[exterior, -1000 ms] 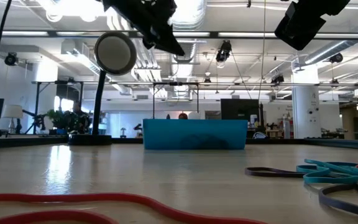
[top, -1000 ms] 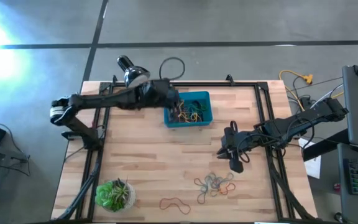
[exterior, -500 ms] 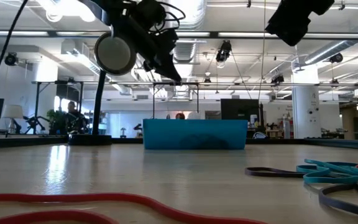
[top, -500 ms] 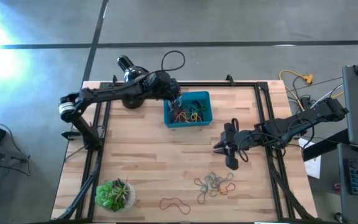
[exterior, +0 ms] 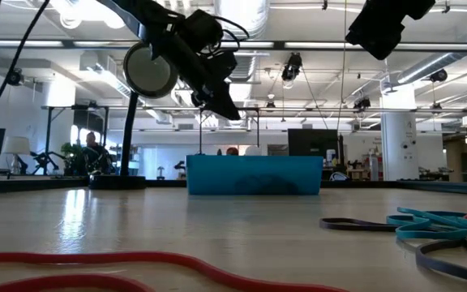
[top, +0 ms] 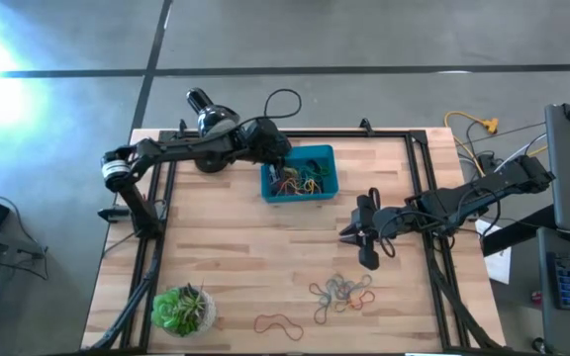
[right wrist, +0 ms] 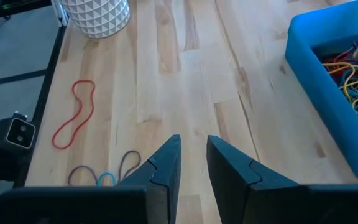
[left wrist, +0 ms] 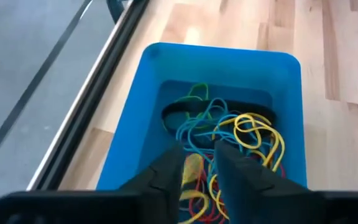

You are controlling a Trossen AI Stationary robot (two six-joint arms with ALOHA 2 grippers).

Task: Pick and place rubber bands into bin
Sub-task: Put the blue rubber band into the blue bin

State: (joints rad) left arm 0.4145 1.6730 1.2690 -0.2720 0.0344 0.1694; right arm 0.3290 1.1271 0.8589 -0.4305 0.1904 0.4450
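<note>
The teal-blue bin (top: 331,154) stands near the table's far edge and holds a tangle of rubber bands (top: 300,180), seen in yellow, blue, green and red in the left wrist view (left wrist: 232,130). My left gripper (top: 281,158) hovers above the bin's far left corner, fingers slightly open (left wrist: 197,155) and holding nothing. My right gripper (top: 352,237) hangs over bare wood mid-table, narrowly open (right wrist: 192,146). A loose pile of bands (top: 342,292) lies flat near the near edge, with a single red band (top: 278,323) to its left.
A lamp (top: 211,124) stands at the far edge just left of the bin, close behind my left arm. A potted plant (top: 181,309) sits at the near left corner. A dark metal frame (top: 419,178) runs along the table's sides. Bare wood lies between bin and pile.
My left gripper has come down over the bin's far left corner. My right gripper has shifted slightly toward the table's left.
</note>
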